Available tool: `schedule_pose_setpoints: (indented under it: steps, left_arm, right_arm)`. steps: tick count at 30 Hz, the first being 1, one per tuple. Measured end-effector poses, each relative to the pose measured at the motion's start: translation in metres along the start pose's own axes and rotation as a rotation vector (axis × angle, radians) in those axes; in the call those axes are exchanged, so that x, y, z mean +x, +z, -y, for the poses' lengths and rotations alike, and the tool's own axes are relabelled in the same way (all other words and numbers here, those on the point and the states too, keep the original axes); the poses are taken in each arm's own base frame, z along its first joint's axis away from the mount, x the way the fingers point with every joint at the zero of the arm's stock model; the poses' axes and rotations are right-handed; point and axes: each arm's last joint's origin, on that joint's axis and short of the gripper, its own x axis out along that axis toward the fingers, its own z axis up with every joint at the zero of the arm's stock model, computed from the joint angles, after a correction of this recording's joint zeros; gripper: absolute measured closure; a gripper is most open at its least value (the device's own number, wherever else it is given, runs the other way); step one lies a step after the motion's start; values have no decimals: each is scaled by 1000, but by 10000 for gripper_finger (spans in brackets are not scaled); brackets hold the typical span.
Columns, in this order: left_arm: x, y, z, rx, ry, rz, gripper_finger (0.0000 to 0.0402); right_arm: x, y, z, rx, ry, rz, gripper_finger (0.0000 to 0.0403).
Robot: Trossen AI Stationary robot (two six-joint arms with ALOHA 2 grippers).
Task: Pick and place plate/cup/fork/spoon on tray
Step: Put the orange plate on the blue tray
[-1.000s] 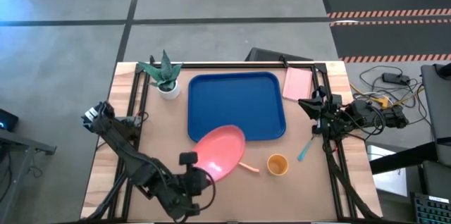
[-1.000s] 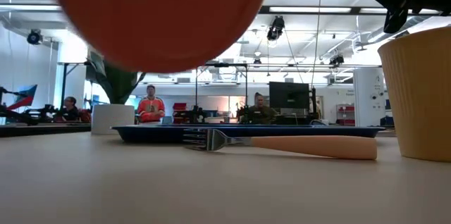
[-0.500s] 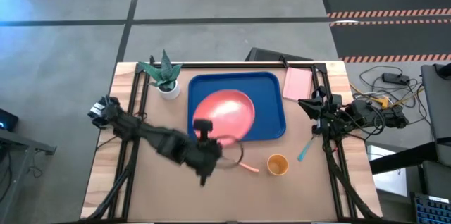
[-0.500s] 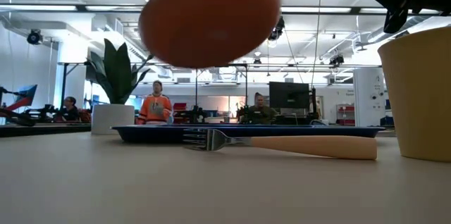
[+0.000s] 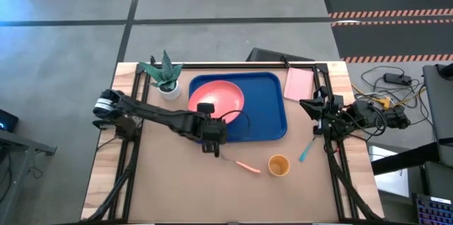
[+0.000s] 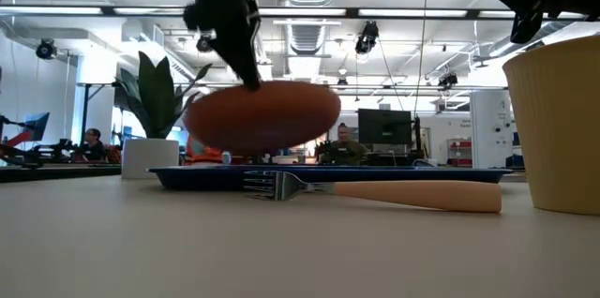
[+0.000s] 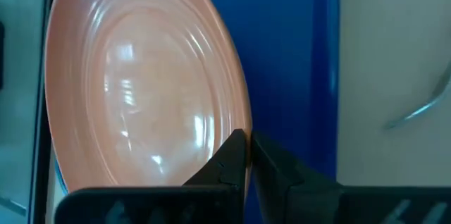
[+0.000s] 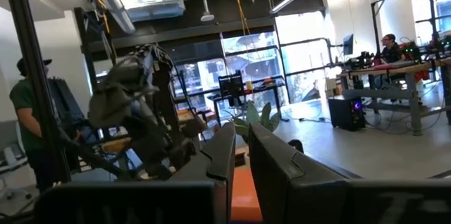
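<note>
My left gripper [image 5: 214, 117] is shut on the coral-pink plate [image 5: 216, 97], which hangs over the far left part of the blue tray [image 5: 265, 112]. In the low view the plate [image 6: 262, 115] sits just above the tray's rim [image 6: 375, 175]. The fork [image 5: 241, 163], the orange-yellow cup [image 5: 278, 165] and the teal-handled spoon [image 5: 306, 151] lie on the table near the tray's near right corner. My right gripper [image 5: 315, 105] waits at the table's right side, shut and empty. My left gripper pinches the plate's rim [image 7: 236, 122] at its near edge between the two fingers, one over the plate's upper face and one outside the rim. The fingers [image 6: 246, 68] slant down from the near side. The plate is tilted, held just above the tray.
A white pot with a green plant [image 5: 166, 76] stands by the tray's far left corner. A pink rectangular pad [image 5: 298, 83] lies by its far right corner. People stand in the room beyond the table.
My left gripper has carried the plate from over the tray's near edge toward the table's far edge and a little left, over the tray, and has brought it down close to the tray. It has stayed shut on the rim.
</note>
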Motion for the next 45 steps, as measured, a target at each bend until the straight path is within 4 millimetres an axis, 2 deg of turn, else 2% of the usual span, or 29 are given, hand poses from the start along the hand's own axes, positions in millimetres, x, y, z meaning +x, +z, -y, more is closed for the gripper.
schedule_pose_setpoints:
  steps: [6,14,19,31,45]
  left_arm:
    - [15,-5,-1,8,6,21,401]
    - [25,-7,-3,19,12,35,401]
    - [35,-17,0,23,18,17,401]
    - [49,-23,4,44,16,70,401]
    - [55,-26,5,24,18,89,401]
  right_arm:
    - [0,0,0,-2,0,0,369]
    - [0,0,0,-2,0,0,369]
    - [0,0,0,-2,0,0,369]
    - [0,0,0,-1,0,1,369]
    - [0,0,0,-1,-1,2,369]
